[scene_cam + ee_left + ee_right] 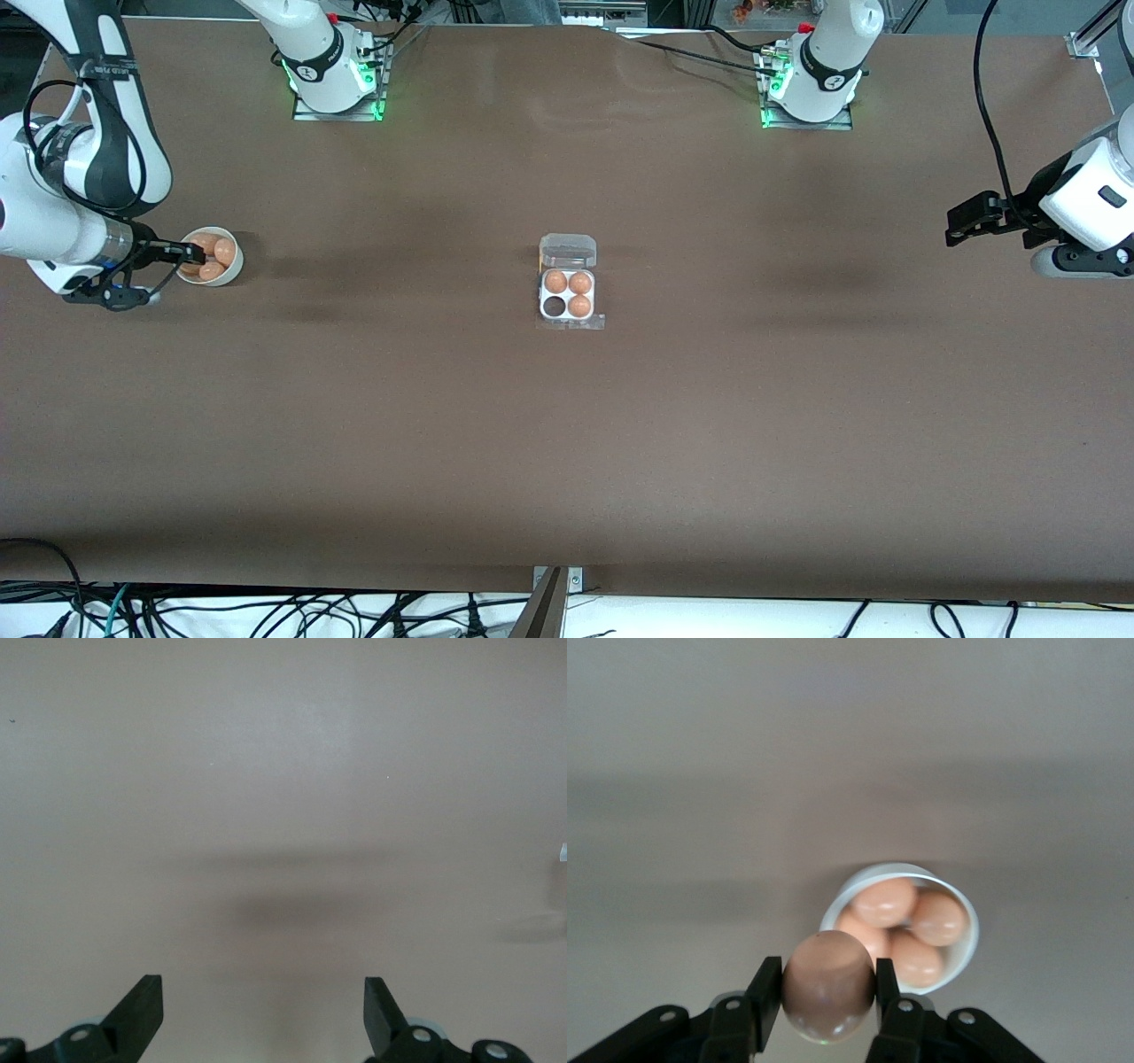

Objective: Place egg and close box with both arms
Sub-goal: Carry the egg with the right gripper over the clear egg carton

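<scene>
right gripper (829,992): fingers clamped on a small light-brown oval egg (828,987), lifted over the round white bowl (232,270) of spare eggs, ready to carry.
left gripper (263,1010): fingers wide apart, empty, waiting over bare table w/ nothing to close yet.
box: small square clear-plastic carton (568,295) mid-table, lid open at 12 o'clock; empty cell at 7 o'clock.
surface: plain brown table (567,443); cables along the edge.

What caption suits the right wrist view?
Right gripper holding a brown egg above the white bowl of eggs.

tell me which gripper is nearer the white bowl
Right. The right gripper, shut on an egg, is over the bowl; the left gripper waits open at the left arm's end of the table.
</scene>
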Motion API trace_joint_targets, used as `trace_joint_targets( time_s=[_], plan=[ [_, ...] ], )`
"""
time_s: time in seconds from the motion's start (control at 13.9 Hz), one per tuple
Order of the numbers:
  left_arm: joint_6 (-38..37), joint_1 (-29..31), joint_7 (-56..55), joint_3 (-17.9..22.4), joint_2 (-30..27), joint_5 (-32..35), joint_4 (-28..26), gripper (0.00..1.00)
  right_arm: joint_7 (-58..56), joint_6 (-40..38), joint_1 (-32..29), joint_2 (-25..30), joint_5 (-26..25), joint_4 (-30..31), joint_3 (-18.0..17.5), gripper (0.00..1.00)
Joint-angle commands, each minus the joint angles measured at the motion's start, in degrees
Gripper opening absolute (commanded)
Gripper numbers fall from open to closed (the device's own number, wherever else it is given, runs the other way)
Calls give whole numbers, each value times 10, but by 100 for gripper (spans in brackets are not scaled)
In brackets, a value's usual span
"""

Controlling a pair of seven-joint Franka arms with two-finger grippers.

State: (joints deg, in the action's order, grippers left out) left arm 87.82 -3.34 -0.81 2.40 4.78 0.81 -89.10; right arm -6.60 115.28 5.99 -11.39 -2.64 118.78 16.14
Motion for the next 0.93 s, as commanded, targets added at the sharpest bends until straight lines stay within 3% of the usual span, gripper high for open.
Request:
trace_joint_targets(
  time_s=[0.0, 0.43, 0.86],
  plan=[
    [-5, 2, 5, 1, 0, -9, 6, 100, 96, -51, 59, -19, 5, -62, -19, 32],
    [-5, 2, 5, 1, 0, -9, 6, 100, 373, -60, 175, -99, 58, -179, -91, 32],
    [-5, 3, 5, 1, 0, -9, 6, 100, 625, -53, 234, -232, 70, -331, -182, 32]
  ],
)
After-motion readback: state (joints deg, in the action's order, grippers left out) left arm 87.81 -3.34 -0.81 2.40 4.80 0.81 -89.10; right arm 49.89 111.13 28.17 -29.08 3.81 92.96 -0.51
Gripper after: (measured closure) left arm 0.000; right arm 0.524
